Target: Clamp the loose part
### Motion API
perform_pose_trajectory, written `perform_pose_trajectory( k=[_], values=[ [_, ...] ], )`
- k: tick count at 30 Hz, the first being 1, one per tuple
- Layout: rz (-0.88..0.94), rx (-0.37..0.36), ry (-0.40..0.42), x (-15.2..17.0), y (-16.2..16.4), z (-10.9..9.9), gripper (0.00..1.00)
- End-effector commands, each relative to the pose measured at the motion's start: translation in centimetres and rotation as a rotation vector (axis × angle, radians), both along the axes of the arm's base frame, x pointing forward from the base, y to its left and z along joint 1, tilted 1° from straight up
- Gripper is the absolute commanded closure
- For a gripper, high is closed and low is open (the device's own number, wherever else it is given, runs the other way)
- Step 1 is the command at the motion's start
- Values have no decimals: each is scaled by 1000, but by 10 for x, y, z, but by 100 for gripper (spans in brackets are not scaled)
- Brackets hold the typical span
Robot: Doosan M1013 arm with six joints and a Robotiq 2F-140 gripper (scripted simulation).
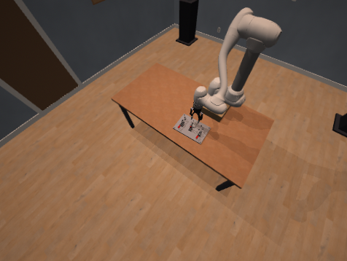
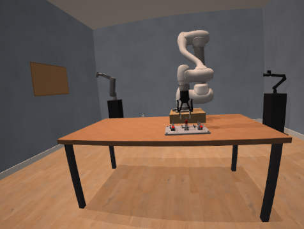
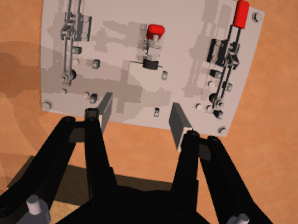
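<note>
Loose part is proving hard to pick out: no separate piece is showing on the counter (image 3: 20, 43) around the fixture plate (image 3: 127, 3). A small dark block (image 3: 150, 63) is sitting at the middle nest, below the middle clamp's red handle (image 3: 154, 31). Whether that block is the part or a piece of the clamp, I cannot tell.

The hand (image 3: 141, 115) is hovering over the near edge of the plate, pointing straight down. Its fingers are standing about half apart and gripping nothing; only plate and counter are showing between them.

The left clamp (image 3: 69, 36) and right clamp (image 3: 226, 56) are lying along the plate, while the middle handle appears to be pointing up. Judging by that, the clamping step is probably in hand. The next move is likely calling for coming in low behind that middle handle and pushing it fully over until it stops.
</note>
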State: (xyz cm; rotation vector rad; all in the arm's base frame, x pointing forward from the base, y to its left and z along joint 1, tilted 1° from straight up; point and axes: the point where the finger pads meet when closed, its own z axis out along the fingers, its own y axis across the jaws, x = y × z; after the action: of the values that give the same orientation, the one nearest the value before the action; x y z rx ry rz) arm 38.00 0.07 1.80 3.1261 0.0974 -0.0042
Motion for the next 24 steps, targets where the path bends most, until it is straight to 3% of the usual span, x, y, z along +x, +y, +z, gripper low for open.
perform_pose_trajectory(
  k=[1,5,12,14,19,24],
  values=[
    [0,0,0,0,0,1,65],
    [0,0,0,0,0,13,65],
    [0,0,0,0,1,60,65],
    [0,0,0,0,1,60,65],
    [0,0,0,0,1,90,65],
    [0,0,0,0,1,98,65]
  ],
)
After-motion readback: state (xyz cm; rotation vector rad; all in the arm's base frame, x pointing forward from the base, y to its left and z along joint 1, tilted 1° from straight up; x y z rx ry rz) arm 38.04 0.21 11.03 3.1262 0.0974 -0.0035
